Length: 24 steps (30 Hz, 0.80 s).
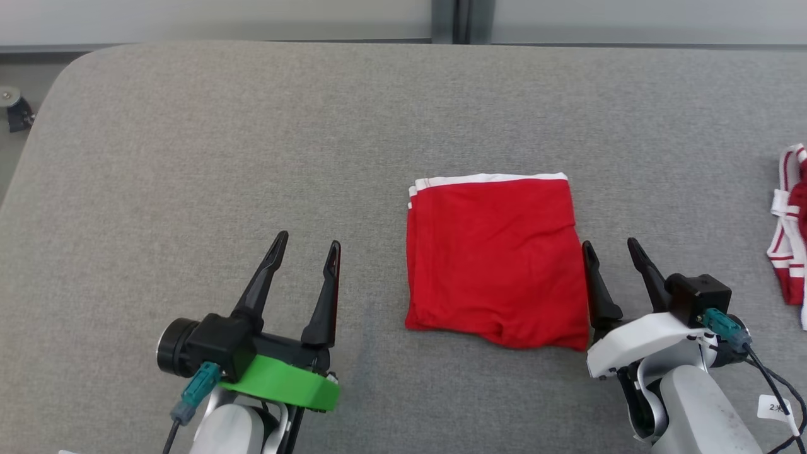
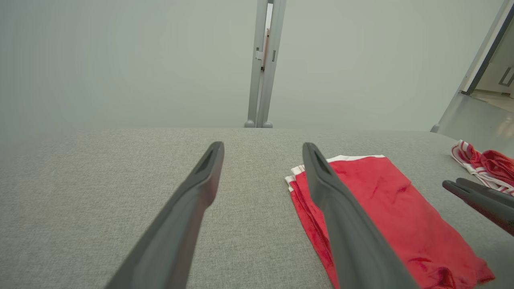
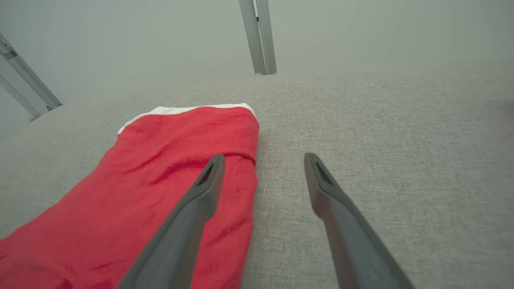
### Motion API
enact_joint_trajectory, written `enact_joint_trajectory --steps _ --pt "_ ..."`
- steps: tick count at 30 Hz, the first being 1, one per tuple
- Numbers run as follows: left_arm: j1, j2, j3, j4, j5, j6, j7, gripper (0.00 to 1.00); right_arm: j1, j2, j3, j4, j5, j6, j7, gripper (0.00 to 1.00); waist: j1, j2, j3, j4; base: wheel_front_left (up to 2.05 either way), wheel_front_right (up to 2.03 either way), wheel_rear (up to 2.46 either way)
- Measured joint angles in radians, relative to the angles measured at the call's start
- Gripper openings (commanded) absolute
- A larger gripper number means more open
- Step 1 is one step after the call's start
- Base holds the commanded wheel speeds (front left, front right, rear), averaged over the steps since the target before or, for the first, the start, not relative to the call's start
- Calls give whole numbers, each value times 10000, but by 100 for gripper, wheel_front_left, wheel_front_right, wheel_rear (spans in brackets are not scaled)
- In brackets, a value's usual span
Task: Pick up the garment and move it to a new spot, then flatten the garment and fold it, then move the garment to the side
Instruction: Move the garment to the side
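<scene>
Red folded garment [image 1: 495,265] lies between left fingers [image 1: 326,296] and right fingers [image 1: 596,284], both spread, empty.

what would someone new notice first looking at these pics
The eye goes first to the red garment, folded into a neat square with white trim along its far edge, lying mid-right on the grey table. The right gripper stands open close beside its right edge, while the left gripper is open and apart on the garment's left. A crumpled red-and-white cloth lies at the table's far right.
</scene>
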Motion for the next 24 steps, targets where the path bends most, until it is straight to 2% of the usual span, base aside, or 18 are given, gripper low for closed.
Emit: enact_joint_trajectory --steps 5,7,15,16,17,18,20,24 --pt "-67 0 -190 23 -94 2 0 100 -447 -2 -138 1047 520 -2 0 100 0 0 244 490 0 0 0" --pt "-87 0 -205 46 -136 15 0 100 -672 8 -230 1528 1221 -2 0 100 0 0 343 736 0 0 0" --pt "-118 2 -188 94 -178 54 0 100 -1289 -52 -90 2621 1331 -13 -79 100 0 0 560 1379 0 0 0" --pt "-120 2 -194 94 -184 63 0 100 -1370 -58 -58 2773 1315 -13 -75 78 0 0 571 1430 0 0 0" --pt "-119 2 -192 94 -192 90 0 100 -1462 -73 -94 2926 1160 -12 -75 33 0 0 578 1466 0 0 0" --pt "-119 2 -190 94 -192 96 0 100 -1546 -71 -142 3032 945 -12 -77 0 0 0 576 1477 0 0 0" --pt "-116 2 -176 88 -192 107 2 100 -1688 -69 -169 3216 393 -10 -75 0 0 0 549 1453 0 0 0" --pt "-108 2 -176 104 -134 109 0 100 -1806 -19 -180 3244 35 4 -58 0 0 0 468 1254 0 0 0"
